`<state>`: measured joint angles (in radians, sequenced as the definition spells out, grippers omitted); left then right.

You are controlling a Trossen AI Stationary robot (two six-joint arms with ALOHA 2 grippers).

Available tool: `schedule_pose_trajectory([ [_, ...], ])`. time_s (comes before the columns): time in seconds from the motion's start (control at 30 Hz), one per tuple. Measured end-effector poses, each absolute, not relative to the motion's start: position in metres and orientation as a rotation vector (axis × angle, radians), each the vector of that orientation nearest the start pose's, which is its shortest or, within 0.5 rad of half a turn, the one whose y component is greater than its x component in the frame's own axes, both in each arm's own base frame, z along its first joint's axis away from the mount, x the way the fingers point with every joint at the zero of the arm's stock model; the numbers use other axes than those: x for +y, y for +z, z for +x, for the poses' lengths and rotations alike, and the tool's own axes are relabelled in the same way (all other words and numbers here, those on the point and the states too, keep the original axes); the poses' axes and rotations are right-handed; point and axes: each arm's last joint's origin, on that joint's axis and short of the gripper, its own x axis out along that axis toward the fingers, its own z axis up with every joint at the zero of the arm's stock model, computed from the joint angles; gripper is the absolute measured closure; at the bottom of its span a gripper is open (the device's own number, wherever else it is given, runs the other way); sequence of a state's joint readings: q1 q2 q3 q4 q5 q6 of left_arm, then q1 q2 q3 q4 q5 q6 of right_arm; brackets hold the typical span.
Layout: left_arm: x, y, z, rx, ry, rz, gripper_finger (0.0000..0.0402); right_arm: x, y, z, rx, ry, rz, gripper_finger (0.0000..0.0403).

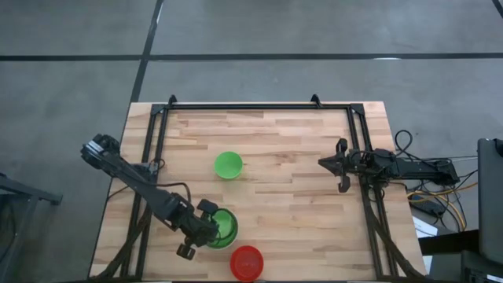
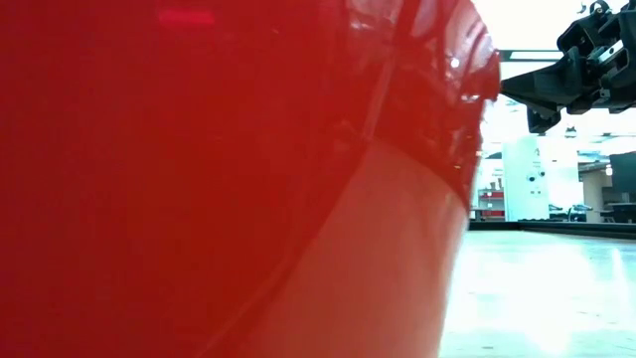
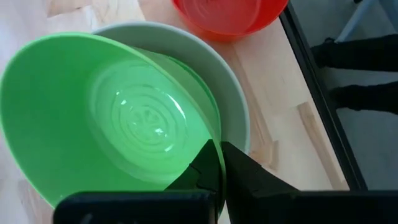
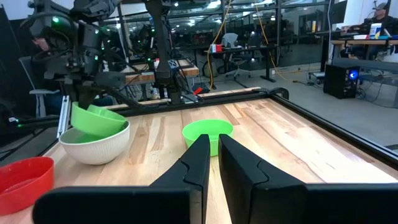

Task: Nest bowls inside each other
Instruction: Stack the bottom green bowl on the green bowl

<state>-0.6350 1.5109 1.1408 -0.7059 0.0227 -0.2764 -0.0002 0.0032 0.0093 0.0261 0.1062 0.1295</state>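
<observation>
**Spotter:** While your left gripper (image 1: 206, 230) is pinching the rim of a green bowl (image 3: 106, 118), note how that bowl sits: tilted, its low side already inside the white bowl (image 3: 233, 106), its high side up above the white rim. The fingers (image 3: 208, 168) are pressed together on the green wall at the high side.

**Operator:** So which way does it have to go?

**Spotter:** Straight down, and level off. You're directly over the white bowl already; it lies under the gripper, not off to a side. There looks to be another green bowl layer already seated in the white one, though I can't say for sure.

**Operator:** And the rest?

**Spotter:** The red bowl (image 1: 247, 261) is just beside the white one, toward the near table edge, close to your left arm. The other green bowl (image 1: 228, 165) stands alone mid-table, between the two arms, somewhat nearer your left one in the overhead view. Round bowls, so no long axis to worry about; approach over the rim from any side.

**Operator:** Right arm?

**Spotter:** Your right gripper (image 1: 343, 165) waits at the right edge of the table, fingers (image 4: 199, 158) close together, holding nothing, pointing toward that lone green bowl. My judgement: seat this one first, then take the nearer red one with the left.
</observation>
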Motion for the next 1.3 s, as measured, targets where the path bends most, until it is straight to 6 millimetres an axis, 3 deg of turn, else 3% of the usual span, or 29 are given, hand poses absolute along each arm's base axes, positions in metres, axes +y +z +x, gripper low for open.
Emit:
schedule_pose_trajectory([
  [0.87,-0.185,0.221,0.254,1.184,-0.321,0.072,0.0383,-0.003,0.169,0.097,-0.039,-0.105,0.130,0.0369],
  [1.3,-0.184,0.237,0.256,1.176,-0.289,0.078,0.0325,-0.003,0.169,0.097,-0.039,-0.105,0.130,0.0369],
])
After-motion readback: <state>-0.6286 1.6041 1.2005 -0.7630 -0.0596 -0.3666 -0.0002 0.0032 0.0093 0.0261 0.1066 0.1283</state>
